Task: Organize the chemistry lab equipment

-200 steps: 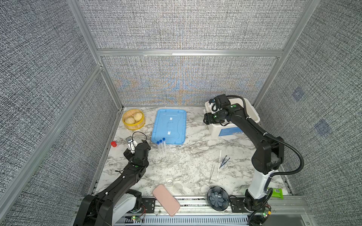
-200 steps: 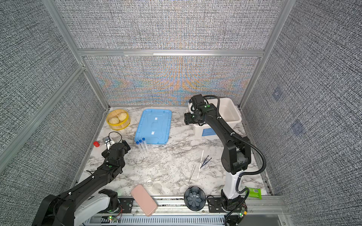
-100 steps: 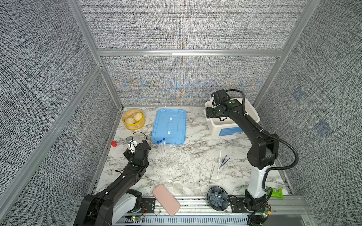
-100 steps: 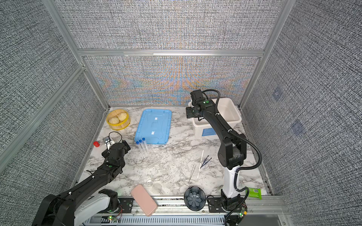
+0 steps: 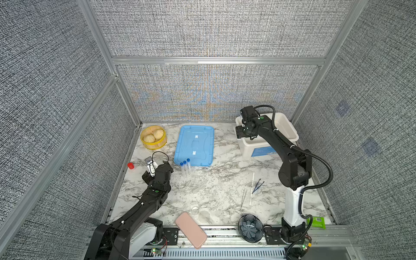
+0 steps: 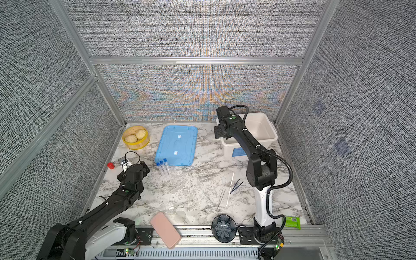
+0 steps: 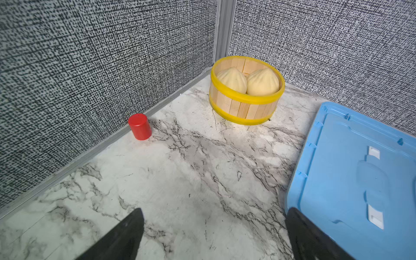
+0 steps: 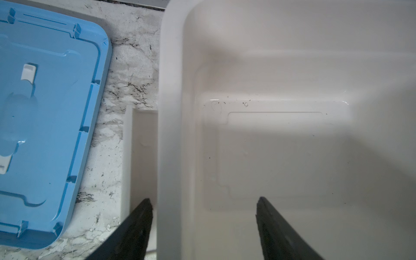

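Three clear tubes with blue caps (image 5: 185,167) (image 6: 163,167) lie on the marble beside the near edge of the blue lid (image 5: 194,145) (image 6: 176,145) (image 7: 360,180) (image 8: 45,112). Dark blue tweezers (image 5: 257,185) (image 6: 236,186), silver tweezers (image 5: 243,198) (image 6: 221,198) and a long white stick (image 5: 251,189) (image 6: 230,189) lie front right. My right gripper (image 5: 244,134) (image 6: 219,132) (image 8: 203,201) is open and empty, straddling the left wall of the white bin (image 5: 288,132) (image 6: 267,128) (image 8: 171,112), whose visible inside holds nothing. My left gripper (image 5: 157,169) (image 6: 133,170) (image 7: 213,211) is wide open over bare marble, left of the tubes.
A yellow steamer basket (image 5: 153,137) (image 7: 245,105) with two buns stands back left. A red cup (image 5: 130,166) (image 7: 140,126) sits by the left wall. At the front edge are a pink phone (image 5: 191,229), a dark flower-shaped bowl (image 5: 250,227) and a green packet (image 5: 316,221).
The right arm's elbow has shifted left and back, while its gripper has stayed over the bin's left rim. The left arm has not moved.
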Motion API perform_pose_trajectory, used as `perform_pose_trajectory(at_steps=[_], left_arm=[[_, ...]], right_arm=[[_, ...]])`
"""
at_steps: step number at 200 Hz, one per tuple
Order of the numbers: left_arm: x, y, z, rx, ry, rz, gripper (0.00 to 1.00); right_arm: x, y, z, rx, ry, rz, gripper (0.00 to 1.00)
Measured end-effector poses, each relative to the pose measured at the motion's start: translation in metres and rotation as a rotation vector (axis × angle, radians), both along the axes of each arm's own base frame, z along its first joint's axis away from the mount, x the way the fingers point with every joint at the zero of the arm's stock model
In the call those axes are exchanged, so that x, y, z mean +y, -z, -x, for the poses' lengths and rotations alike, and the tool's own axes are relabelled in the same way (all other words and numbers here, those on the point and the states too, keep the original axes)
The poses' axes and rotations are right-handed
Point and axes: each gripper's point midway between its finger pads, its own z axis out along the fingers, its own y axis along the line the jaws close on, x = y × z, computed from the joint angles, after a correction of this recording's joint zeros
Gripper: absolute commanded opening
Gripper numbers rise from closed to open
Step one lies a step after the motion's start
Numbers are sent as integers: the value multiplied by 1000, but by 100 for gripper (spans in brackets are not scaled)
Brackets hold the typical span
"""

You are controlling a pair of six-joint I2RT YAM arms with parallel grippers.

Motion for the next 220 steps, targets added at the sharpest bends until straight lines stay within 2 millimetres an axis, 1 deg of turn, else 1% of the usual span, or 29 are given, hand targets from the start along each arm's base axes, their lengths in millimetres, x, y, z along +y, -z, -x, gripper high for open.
perform_pose_trajectory(at_steps=[42, 74, 95, 115, 131, 155, 185, 200, 220], left_arm=[[0, 0, 0, 1, 0, 0, 99], [0, 0, 0, 1, 0, 0, 99], [0, 0, 0, 1, 0, 0, 99], [0, 0, 0, 1, 0, 0, 99], [0, 0, 0, 1, 0, 0, 99], [0, -1, 0, -2, 0, 1, 99], [0, -1, 0, -4, 0, 2, 99], [0, -1, 0, -4, 0, 2, 99], [0, -1, 0, -4, 0, 2, 99]], right_arm=[[12, 13, -2, 19, -23, 6, 73], [25, 17, -2, 27, -41, 3, 73], [32, 16, 4, 39, -56, 6, 73], [42, 11, 9, 40, -68, -9, 73], [46, 4, 12, 34, -72, -32, 68], [48, -6, 15, 21, -64, -57, 61], [54, -15, 20, 16, -60, -92, 59], [62, -17, 26, 24, -79, -116, 58], [78, -16, 36, 45, -115, -153, 58]])
